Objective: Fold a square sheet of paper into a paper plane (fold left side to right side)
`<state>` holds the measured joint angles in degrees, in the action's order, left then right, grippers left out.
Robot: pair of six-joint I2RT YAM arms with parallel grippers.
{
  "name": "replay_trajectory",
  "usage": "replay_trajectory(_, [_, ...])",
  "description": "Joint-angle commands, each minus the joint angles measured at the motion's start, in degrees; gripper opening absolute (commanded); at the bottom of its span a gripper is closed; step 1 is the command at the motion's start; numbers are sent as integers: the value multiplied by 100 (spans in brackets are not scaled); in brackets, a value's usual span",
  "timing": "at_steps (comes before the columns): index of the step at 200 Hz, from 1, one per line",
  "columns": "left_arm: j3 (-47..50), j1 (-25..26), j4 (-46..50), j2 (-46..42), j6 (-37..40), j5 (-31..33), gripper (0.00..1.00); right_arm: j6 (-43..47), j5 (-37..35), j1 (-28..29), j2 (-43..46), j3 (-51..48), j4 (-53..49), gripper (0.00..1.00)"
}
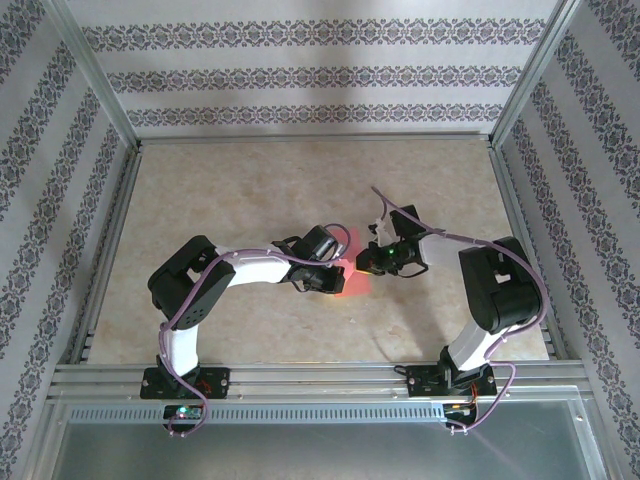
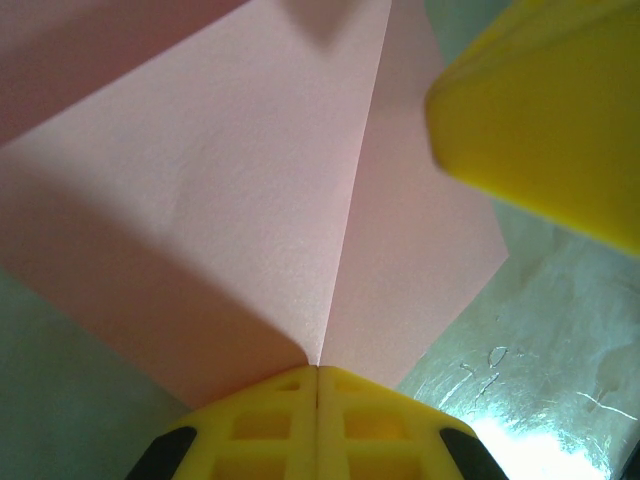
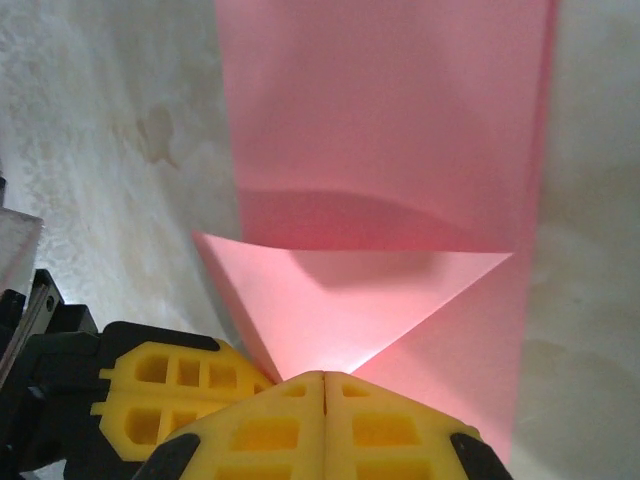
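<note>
The salmon-pink square sheet of paper (image 1: 352, 272) lies partly folded at the table's middle, between the two wrists. In the right wrist view its long strip (image 3: 390, 110) runs away from me and a triangular flap (image 3: 350, 300) stands up off it. My right gripper (image 3: 323, 378) is shut on that flap's near corner. In the left wrist view a crease in the paper (image 2: 250, 200) runs straight into the seam of my left gripper (image 2: 318, 372), which is shut on it. The two grippers almost touch: a right finger (image 2: 540, 110) looms beside the paper, and the left fingers (image 3: 165, 385) sit by the flap's left edge.
The table (image 1: 250, 180) is a pale marbled surface with patterned walls on three sides. A metal rail (image 1: 320, 380) at the near edge carries both arm bases. A purple cable (image 1: 400, 215) loops off the right wrist.
</note>
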<state>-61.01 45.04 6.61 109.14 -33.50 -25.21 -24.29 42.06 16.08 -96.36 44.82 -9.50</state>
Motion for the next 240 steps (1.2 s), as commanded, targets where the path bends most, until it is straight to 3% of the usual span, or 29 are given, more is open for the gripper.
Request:
replay_trajectory(1, [133, 32, 499, 204, -52, 293, 0, -113, 162, 123, -94, 9, 351, 0])
replay_trajectory(99, [141, 32, 525, 195, -65, 306, 0, -116, -39, 229, -681, 308, 589, 0])
replay_trajectory(182, [223, 32, 528, 128, -78, 315, 0, -110, -374, -92, -779, 309, 435, 0])
replay_trajectory(240, [-71, 31, 375, 16, -118, 30, 0, -69, -269, -92, -938, 169, 358, 0])
